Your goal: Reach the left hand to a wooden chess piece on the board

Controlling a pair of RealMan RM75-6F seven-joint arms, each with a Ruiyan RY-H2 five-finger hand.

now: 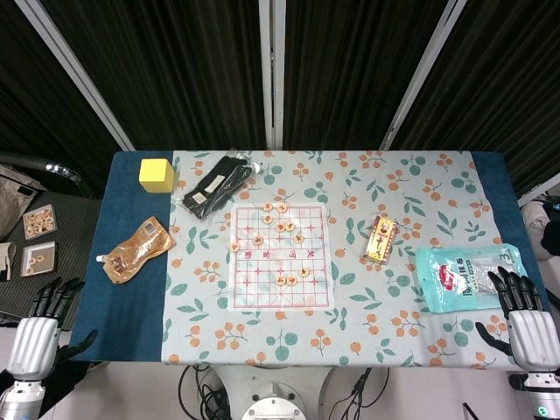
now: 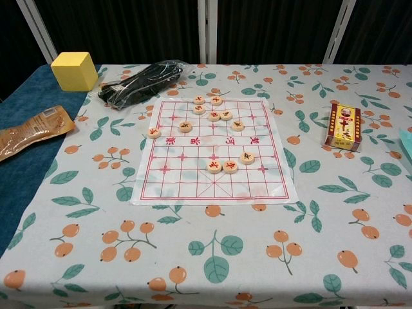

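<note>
A white paper chess board (image 1: 280, 258) (image 2: 212, 151) with red grid lines lies in the middle of the table. Several round wooden chess pieces (image 1: 280, 226) (image 2: 214, 116) cluster at its far side, a few more (image 1: 290, 278) (image 2: 230, 166) sit near its front, and one (image 2: 153, 132) lies at the board's left edge. My left hand (image 1: 44, 328) hangs off the table's near left corner, fingers apart, holding nothing. My right hand (image 1: 525, 319) is at the near right edge, fingers apart, also holding nothing. Neither hand shows in the chest view.
A yellow cube (image 1: 157, 174) (image 2: 74, 70) and a black bagged item (image 1: 217, 185) (image 2: 138, 84) lie at the back left. A brown pouch (image 1: 136, 249) (image 2: 32, 132) rests on the blue cloth. A small red-yellow box (image 1: 380, 239) (image 2: 344, 126) and a light-blue bag (image 1: 464, 276) lie right.
</note>
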